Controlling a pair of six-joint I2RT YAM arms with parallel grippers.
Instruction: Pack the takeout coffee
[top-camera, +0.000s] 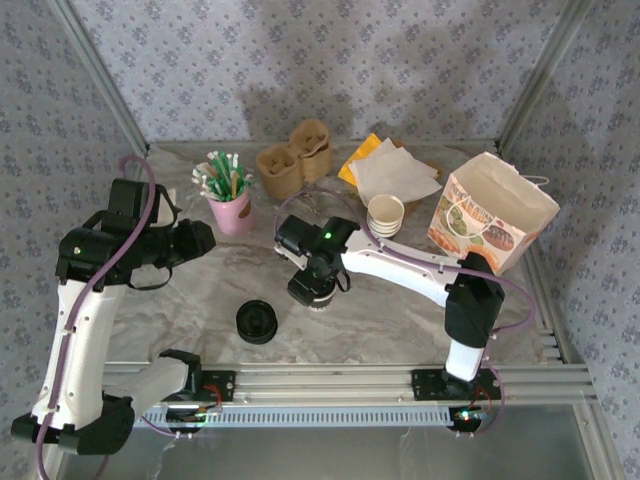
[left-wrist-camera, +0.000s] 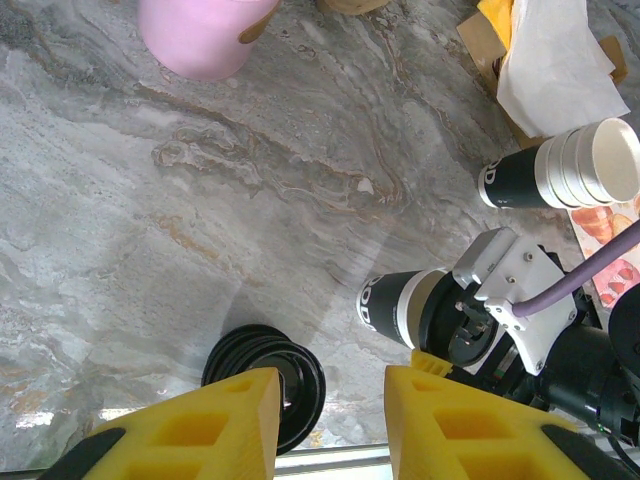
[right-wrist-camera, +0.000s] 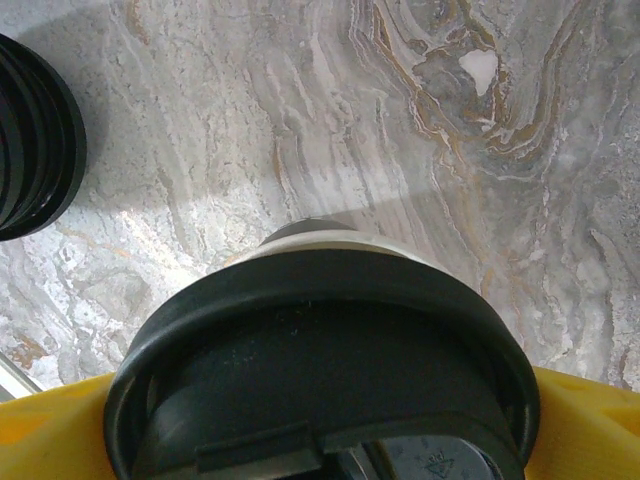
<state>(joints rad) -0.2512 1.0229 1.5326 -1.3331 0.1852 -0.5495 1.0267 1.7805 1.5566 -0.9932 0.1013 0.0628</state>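
Note:
The takeout coffee (top-camera: 316, 296), a cream cup with a dark base band and a black lid (right-wrist-camera: 320, 360), stands upright on the marble table, left of the middle. My right gripper (top-camera: 314, 268) hangs straight over it, its yellow fingers (right-wrist-camera: 590, 430) spread wide on either side of the lid; I cannot make out any contact. The left wrist view shows the cup (left-wrist-camera: 405, 305) under that gripper's head (left-wrist-camera: 505, 300). My left gripper (left-wrist-camera: 333, 405) hovers open and empty at the left (top-camera: 195, 243), above the table.
A low pile of black lids (top-camera: 257, 322) lies near the front edge. A stack of lidless cups (top-camera: 385, 213) and an open paper bag (top-camera: 492, 212) stand at the right. A pink cup of stirrers (top-camera: 231, 212), cardboard carriers (top-camera: 295, 160) and napkins (top-camera: 392, 172) sit behind.

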